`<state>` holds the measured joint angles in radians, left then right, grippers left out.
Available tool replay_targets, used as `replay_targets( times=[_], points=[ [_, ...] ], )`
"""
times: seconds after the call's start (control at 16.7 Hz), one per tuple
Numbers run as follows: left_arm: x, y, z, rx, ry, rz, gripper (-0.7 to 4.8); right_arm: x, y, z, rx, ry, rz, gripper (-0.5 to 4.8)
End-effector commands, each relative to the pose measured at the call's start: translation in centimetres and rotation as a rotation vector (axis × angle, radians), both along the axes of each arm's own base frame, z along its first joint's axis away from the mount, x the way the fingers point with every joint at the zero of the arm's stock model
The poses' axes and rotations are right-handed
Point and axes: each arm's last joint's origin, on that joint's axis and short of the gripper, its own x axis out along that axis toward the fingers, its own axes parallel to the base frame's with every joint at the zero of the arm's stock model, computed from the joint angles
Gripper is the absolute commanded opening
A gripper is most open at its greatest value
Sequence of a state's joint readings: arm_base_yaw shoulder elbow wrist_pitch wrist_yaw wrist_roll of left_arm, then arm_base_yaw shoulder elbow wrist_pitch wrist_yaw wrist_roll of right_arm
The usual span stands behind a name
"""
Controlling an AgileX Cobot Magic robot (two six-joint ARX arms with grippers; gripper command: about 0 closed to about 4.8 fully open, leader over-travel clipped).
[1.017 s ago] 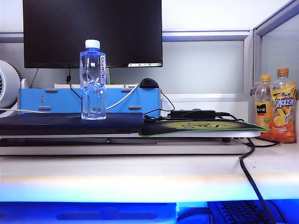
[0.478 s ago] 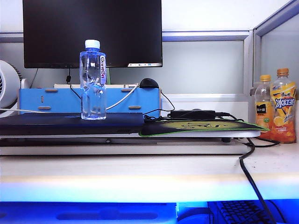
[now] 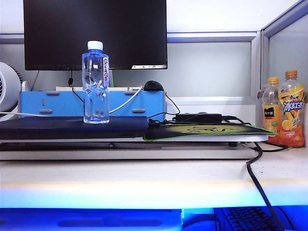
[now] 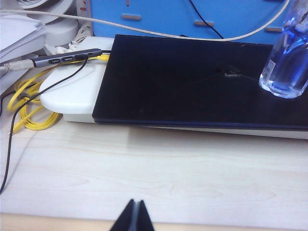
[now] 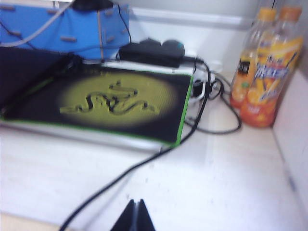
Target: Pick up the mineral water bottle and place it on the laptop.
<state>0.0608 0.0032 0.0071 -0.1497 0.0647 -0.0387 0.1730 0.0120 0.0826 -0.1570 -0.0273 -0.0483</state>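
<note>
Desk (image 3: 144, 180) carries laptop (image 3: 72, 127) under bottle (image 3: 96, 82); left fingers (image 4: 135, 219), right fingers (image 5: 135, 219) pressed together.

mineral water bottle (image 4: 288, 62) stands on laptop (image 4: 192, 86); left hand (image 4: 134, 217) closed.

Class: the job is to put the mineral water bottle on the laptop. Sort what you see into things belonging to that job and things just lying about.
Belongs to the job:
mineral water bottle, standing upright on the laptop
left gripper and right gripper, both shut, empty, low over the desk

Just lying about:
monitor
mouse mat
two juice bottles
yellow cable
</note>
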Motion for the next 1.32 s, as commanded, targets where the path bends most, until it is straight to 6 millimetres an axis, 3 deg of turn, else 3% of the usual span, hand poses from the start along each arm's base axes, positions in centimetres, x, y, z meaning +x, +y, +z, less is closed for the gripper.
replay_targets(
  times=[0.06,0.54,1.32],
  points=[
    [0.0,0.0,0.0,0.001,-0.002,-0.003,-0.02,0.3,0.0,-1.0,0.004,0.005,-0.006,-0.01],
    [0.0,0.0,0.0,0.001,-0.002,-0.003,-0.02,0.5,-1.1,-2.7,-0.005,0.086,-0.124,-0.01],
    [0.0,0.0,0.0,0.001,-0.003,-0.003,-0.02,0.5,-1.1,-2.7,-0.005,0.080,-0.124,-0.01]
  ],
)
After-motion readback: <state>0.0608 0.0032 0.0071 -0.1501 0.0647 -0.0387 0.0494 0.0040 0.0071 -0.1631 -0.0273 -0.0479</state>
